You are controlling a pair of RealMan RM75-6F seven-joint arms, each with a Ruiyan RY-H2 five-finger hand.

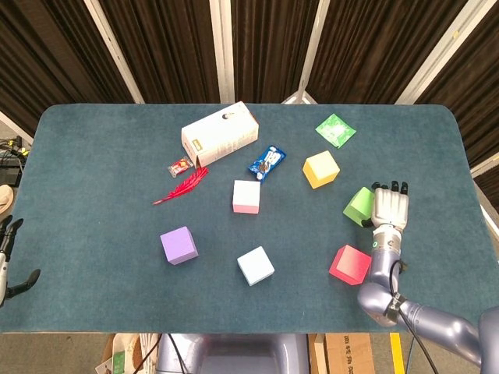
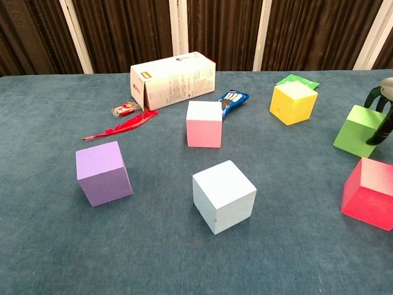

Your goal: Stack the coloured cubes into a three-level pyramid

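Observation:
Six cubes lie apart on the blue table, none stacked: yellow (image 1: 320, 169) (image 2: 293, 102), pink (image 1: 246, 196) (image 2: 204, 123), green (image 1: 359, 205) (image 2: 359, 130), purple (image 1: 178, 245) (image 2: 102, 173), light blue (image 1: 256, 266) (image 2: 223, 196) and red (image 1: 350, 264) (image 2: 370, 193). My right hand (image 1: 388, 206) (image 2: 381, 117) is against the green cube's right side, with its fingers spread and pointing forward beside the cube. The cube rests on the table. My left hand (image 1: 8, 257) hangs off the table's left edge, fingers apart and holding nothing.
A white carton (image 1: 220, 133) (image 2: 172, 80) lies at the back. Near it are a red feather (image 1: 181, 185), a small red packet (image 1: 180, 165), a blue snack packet (image 1: 267, 161) and a green sachet (image 1: 335, 129). The table's right edge (image 1: 477, 202) is close to my right hand.

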